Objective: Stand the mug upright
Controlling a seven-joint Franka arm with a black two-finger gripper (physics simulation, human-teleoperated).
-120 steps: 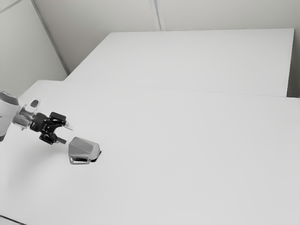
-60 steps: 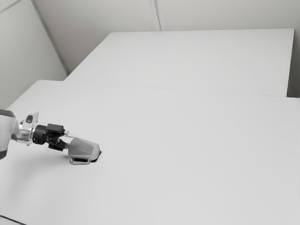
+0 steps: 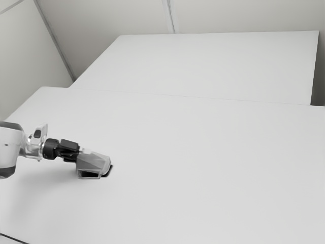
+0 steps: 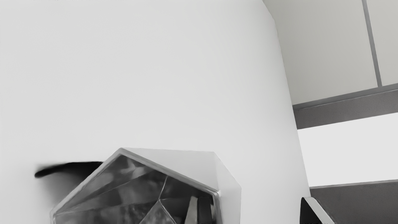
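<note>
Grey, faceted mug (image 3: 95, 161) lies tipped, mouth toward the black two-finger gripper (image 4: 258, 211), whose parted jaws straddle its wall.

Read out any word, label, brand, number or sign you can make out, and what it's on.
None that I can read.
Mug: no lettering on the sides that show.
Gripper: none seen.
Arm: a tiny dark dot on the white casing, too small to read as anything.
Table and walls: none seen.
</note>
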